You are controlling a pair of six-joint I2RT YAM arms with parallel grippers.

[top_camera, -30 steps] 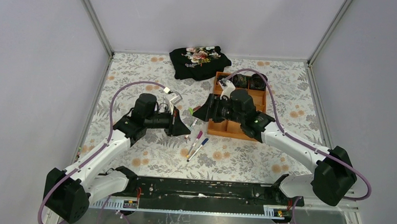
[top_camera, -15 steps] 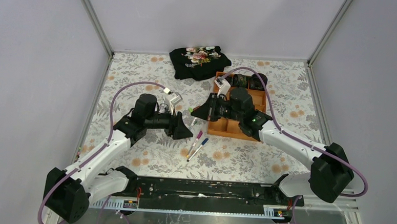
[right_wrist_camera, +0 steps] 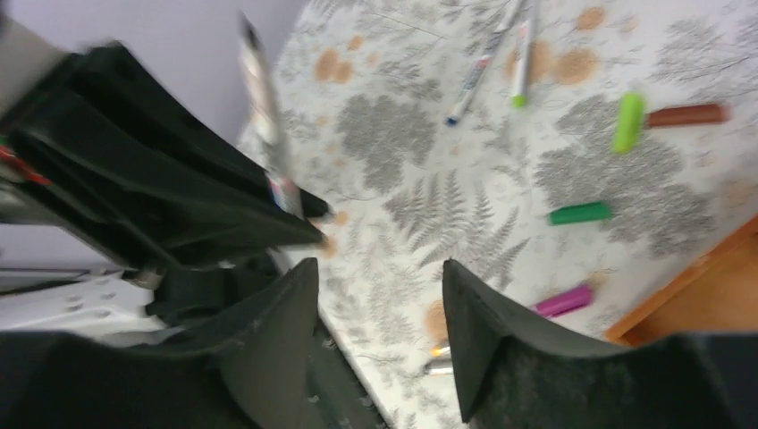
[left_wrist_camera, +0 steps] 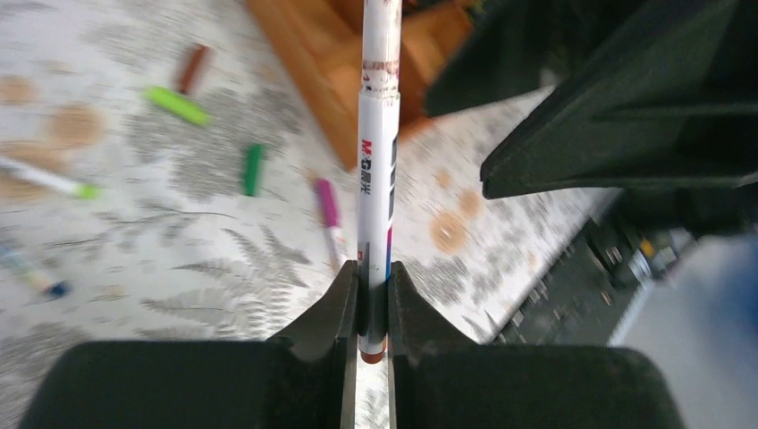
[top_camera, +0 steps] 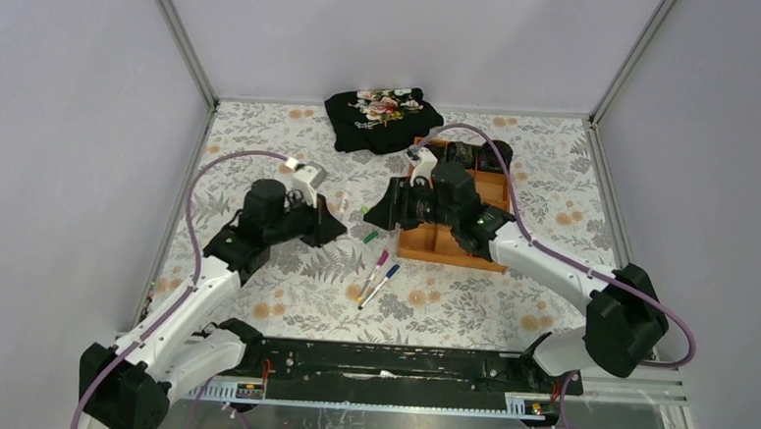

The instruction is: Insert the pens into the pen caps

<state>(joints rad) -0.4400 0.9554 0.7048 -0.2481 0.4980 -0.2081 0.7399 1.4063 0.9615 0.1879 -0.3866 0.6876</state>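
Seen from above, your left gripper (top_camera: pixel 331 232) sits left of centre on the floral table (top_camera: pixel 262 149), and your right gripper (top_camera: pixel 382 210) faces it from just right of centre, the two near each other but apart. You cannot tell from here how either gripper's jaws stand. An orange tray (top_camera: pixel 458 246) lies beneath the right arm, and a black cloth (top_camera: pixel 382 106) sits at the top centre. A pair of loose pens (top_camera: pixel 378 266) lies side by side below the grippers, with a dark green cap (top_camera: pixel 370 237) just above them. In the left wrist view, your left gripper (left_wrist_camera: pixel 374 286) pinches a white pen (left_wrist_camera: pixel 377 179) near its dark red lower end, and the barrel stands straight up the middle of the frame. On the blurred table behind it, a light green cap (left_wrist_camera: pixel 179 105) and a dark red cap (left_wrist_camera: pixel 191 68) lie at upper left. The dark green cap and a magenta-ended pen (left_wrist_camera: pixel 329 210) are closer to centre, while a green-tipped pen (left_wrist_camera: pixel 49 179) and a blue-tipped pen (left_wrist_camera: pixel 31 275) lie at the left edge. In the right wrist view, your right gripper (right_wrist_camera: pixel 377 268) is spread wide, with nothing between its fingers. The held pen rises at upper left, and the caps lie at the right of the frame.
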